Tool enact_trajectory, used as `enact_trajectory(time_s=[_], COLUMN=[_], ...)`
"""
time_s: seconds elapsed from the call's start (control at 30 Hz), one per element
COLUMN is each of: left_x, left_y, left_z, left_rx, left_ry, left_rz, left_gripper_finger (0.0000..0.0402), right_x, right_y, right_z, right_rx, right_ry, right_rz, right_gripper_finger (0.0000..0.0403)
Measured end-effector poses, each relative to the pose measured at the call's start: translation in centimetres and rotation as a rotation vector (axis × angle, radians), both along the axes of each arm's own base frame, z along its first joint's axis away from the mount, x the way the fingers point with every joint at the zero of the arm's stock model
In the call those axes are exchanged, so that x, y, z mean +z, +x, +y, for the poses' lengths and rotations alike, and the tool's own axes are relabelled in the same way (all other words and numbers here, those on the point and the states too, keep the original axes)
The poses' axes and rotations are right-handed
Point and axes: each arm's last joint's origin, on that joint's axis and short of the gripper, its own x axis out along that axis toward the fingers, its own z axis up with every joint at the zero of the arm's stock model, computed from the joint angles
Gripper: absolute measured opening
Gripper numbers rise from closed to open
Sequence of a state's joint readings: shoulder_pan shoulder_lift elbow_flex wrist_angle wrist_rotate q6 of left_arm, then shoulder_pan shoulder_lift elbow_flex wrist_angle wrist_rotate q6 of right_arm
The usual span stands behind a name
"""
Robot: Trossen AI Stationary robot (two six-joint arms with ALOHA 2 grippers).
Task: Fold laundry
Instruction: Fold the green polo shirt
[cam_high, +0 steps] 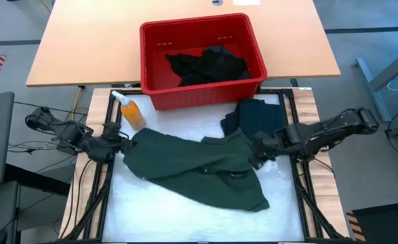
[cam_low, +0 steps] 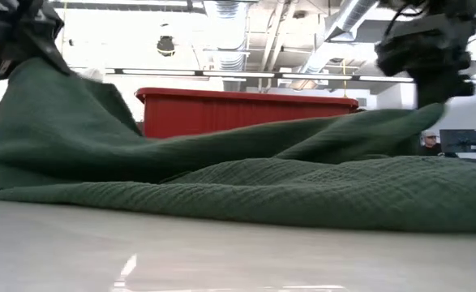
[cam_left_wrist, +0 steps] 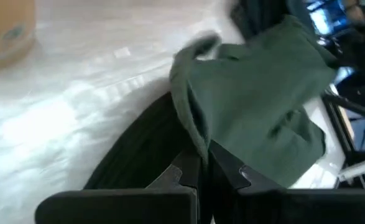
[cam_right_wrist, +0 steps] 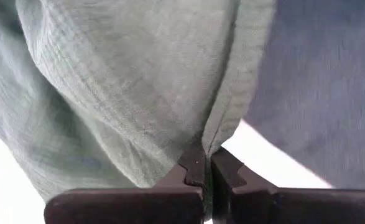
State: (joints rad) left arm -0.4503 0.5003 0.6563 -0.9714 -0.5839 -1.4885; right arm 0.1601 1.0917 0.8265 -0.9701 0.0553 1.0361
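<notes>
Laundry is lying across the white worktop [cam_high: 185, 207]: a dark green shirt [cam_high: 199, 169] is spreading from the left edge toward the right, its cloth rumpled and lifting at both ends. The left hand [cam_high: 122, 137] is pinching the shirt's left edge, its fingers [cam_left_wrist: 191, 171] clenched on a fold of the green fabric, while the right hand [cam_high: 258, 150] is gripping the shirt's right edge in the same way, its fingers closed tight on a hem. A folded dark garment [cam_high: 256, 116] is resting just beyond the shirt on the right, and more black clothing [cam_high: 209, 64] is sitting heaped inside the red bin [cam_high: 156, 91] at the worktop's far edge. An orange spray bottle [cam_high: 131, 110] is standing near the bin's left corner. Behind the bin a wooden table [cam_high: 83, 41] is standing on grey floor. Across the room, ceiling ducts [cam_low: 347, 20] and lights are showing, and a person [cam_low: 429, 143] is sitting at a monitor far off.
</notes>
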Motion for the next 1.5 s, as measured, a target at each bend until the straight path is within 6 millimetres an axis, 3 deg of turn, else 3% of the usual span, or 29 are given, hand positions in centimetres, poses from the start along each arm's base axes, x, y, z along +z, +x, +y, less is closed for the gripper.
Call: enact_trajectory(time_s=[0.3,0.6,0.9,1.07,1.27,1.5], left_x=[-2.3,-2.6,-1.4,-0.1,1.9,1.2], left_y=[1.8,3.0,4.4,5.4,6.4,7.3], left_z=[-0.8,-0.6,0.3,1.2,2.6,4.3], left_rx=[0.066,0.18,0.271,0.307,0.332,0.285], left_ry=[0.004,0.102,0.301,0.384,0.502,0.493], left_rz=[0.033,0.023,-0.081,-0.155,-0.234,-0.168], left_gripper_finger=[0.0,0.0,0.0,0.0,0.0,0.0], right_x=[-0.2,-0.1,1.1,2.4,5.6,6.7], right_y=[-2.5,-2.9,-2.7,-3.0,-3.0,-4.4], right_z=[3.9,5.0,3.3,1.4,-0.4,-1.4], right_rx=[-0.077,-0.114,-0.3,-0.407,-0.356,-0.252], right_ry=[-0.029,-0.056,-0.438,-0.534,-0.688,-0.801], right_rz=[0.081,0.035,-0.281,-0.386,-0.574,-0.544], right_gripper_finger=[0.0021,0.0021,0.0021,0.0021,0.0021,0.002])
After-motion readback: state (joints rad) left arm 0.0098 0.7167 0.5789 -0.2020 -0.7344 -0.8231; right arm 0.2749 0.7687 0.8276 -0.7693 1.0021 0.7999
